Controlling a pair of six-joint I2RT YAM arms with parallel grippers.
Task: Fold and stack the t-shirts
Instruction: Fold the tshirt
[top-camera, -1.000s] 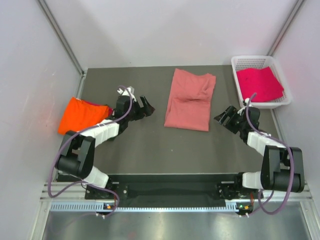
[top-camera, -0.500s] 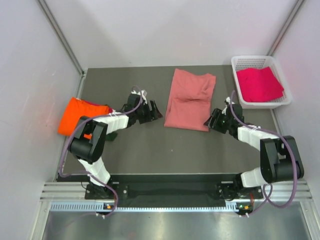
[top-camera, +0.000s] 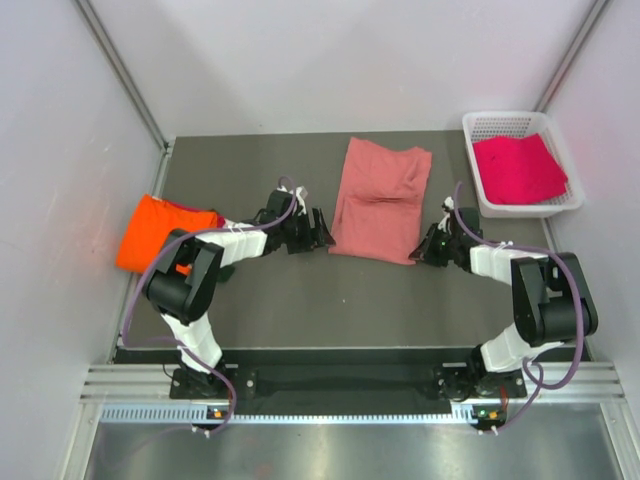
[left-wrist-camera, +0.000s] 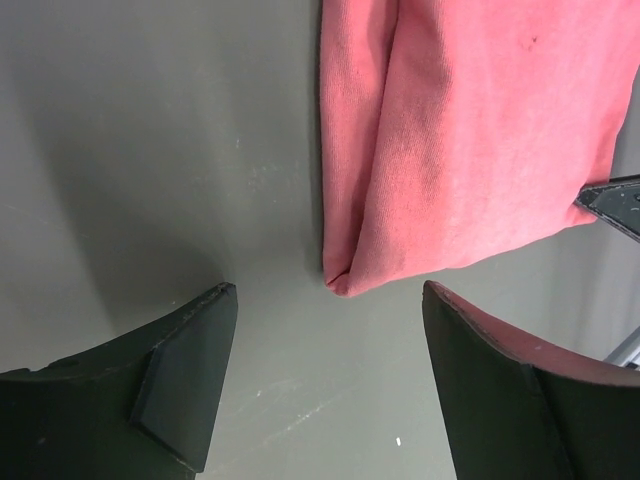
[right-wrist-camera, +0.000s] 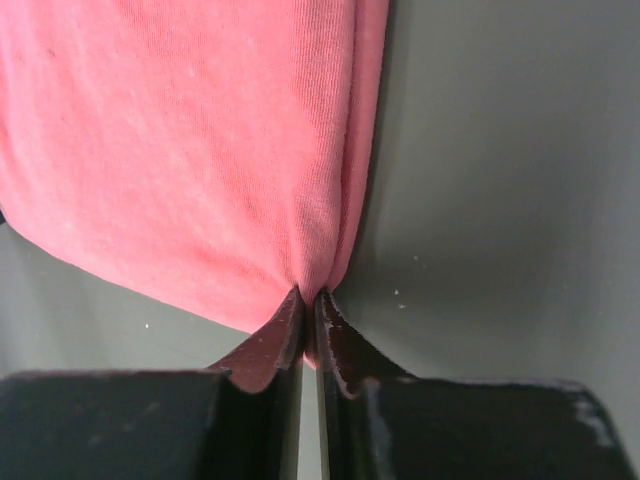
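A salmon-pink t-shirt (top-camera: 380, 197) lies folded lengthwise in the middle of the dark table. My right gripper (top-camera: 424, 251) is shut on the pink t-shirt's near right corner (right-wrist-camera: 312, 275), the cloth pinched between its fingers. My left gripper (top-camera: 322, 235) stands open just short of the near left corner (left-wrist-camera: 345, 280), which lies ahead of its spread fingers without touching them. A folded bright orange t-shirt (top-camera: 160, 230) rests at the left edge. A magenta t-shirt (top-camera: 518, 168) lies in the white basket (top-camera: 480, 127).
The white mesh basket stands at the back right corner. Grey walls close in on both sides of the table (top-camera: 300, 300). A dark red bit of cloth peeks out from under the orange t-shirt.
Both arms have swung inward to the pink t-shirt's near corners. The right gripper has shut on its corner; the left has narrowed a little but stays open.
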